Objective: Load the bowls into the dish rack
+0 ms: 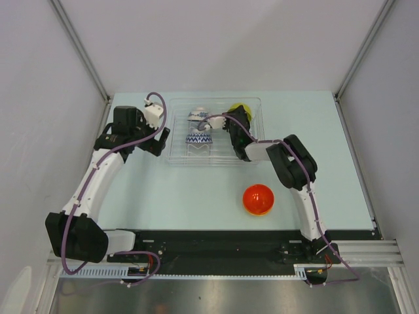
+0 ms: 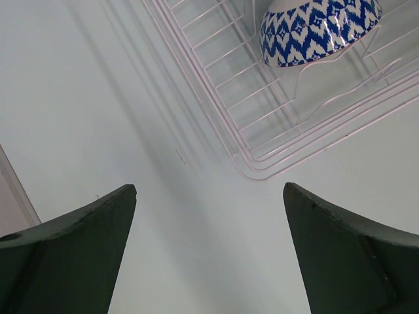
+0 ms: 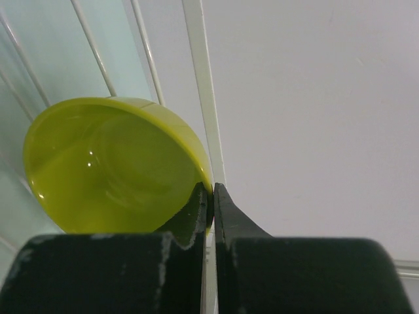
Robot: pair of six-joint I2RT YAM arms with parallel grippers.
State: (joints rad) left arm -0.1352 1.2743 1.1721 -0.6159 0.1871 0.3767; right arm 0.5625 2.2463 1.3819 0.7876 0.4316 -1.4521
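**A pale table boxed in by grey panels**

The table (image 1: 196, 196) has a plain, matte, pale blue-green top. A light grey left panel (image 1: 39, 131) stands along its left edge, a back panel (image 1: 222, 39) along the far edge and a right panel (image 1: 393, 131) along the right edge. A left metal post (image 1: 80, 49) and a right metal post (image 1: 366, 46) meet the far corners. A black strip (image 1: 216, 237) runs along the near edge, with a silver rail (image 1: 366, 247) at its right end. The left wrist view shows a tiny dark mark (image 2: 180, 156) on the tabletop.

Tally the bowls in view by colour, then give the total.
blue-and-white bowls: 2
yellow-green bowl: 1
red-orange bowl: 1
Total: 4
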